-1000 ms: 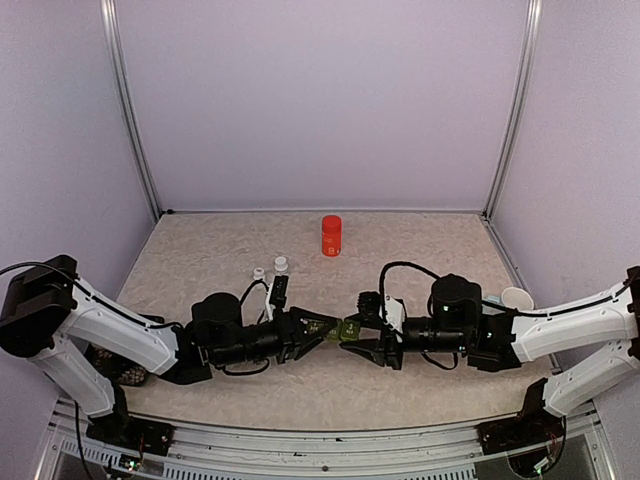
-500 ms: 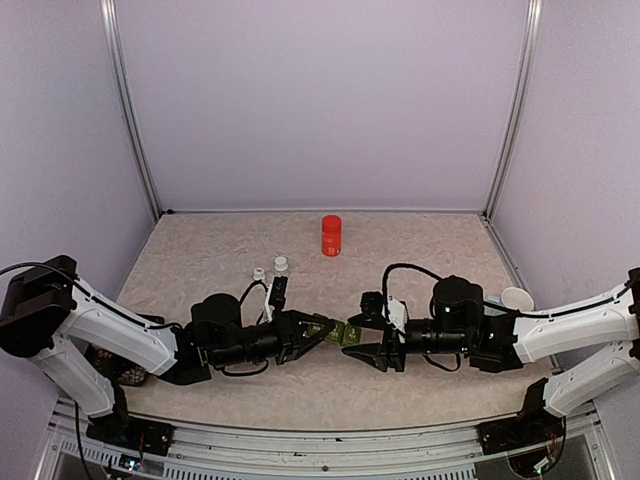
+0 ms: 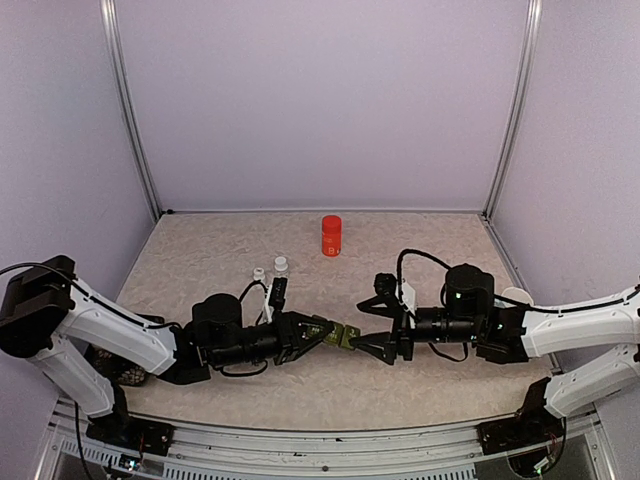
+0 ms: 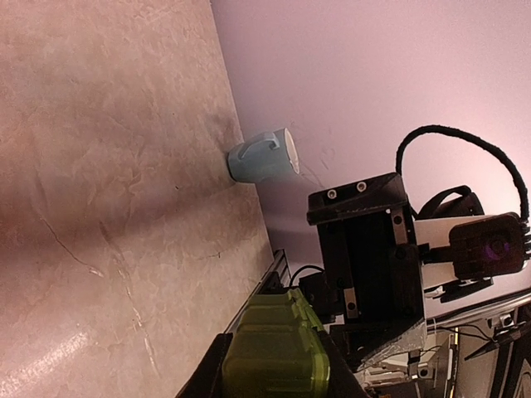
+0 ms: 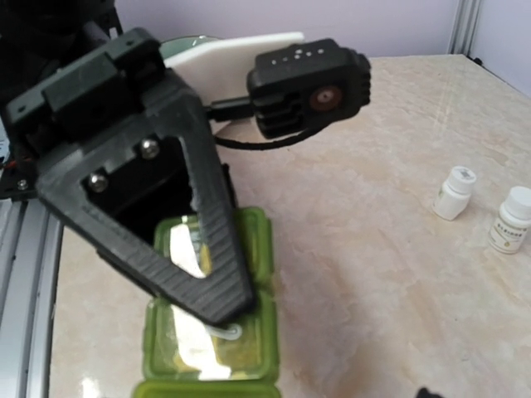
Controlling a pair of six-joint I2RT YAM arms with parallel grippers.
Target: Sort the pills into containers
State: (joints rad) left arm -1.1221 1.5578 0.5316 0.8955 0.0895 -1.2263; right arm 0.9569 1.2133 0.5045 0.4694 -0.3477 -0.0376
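- The left gripper point(image 3: 322, 332), near the middle of the worktop's point(image 3: 200, 250) near edge, is clenched on one end of the containers point(image 3: 346, 336), the green strip.
- Just right of the strip, the right gripper point(image 3: 372, 344) has its fingers spread and grasps nothing.
- The step in hand seems to be preparing the strip; the next move probably calls for the right fingers to lift a lid without pushing the strip out of the left grip.
- No pills are visible; they may be inside the white bottles point(image 3: 281, 264) or the orange bottle point(image 3: 331, 235). Whether the lids are open is hard to tell, because the left finger covers the strip.
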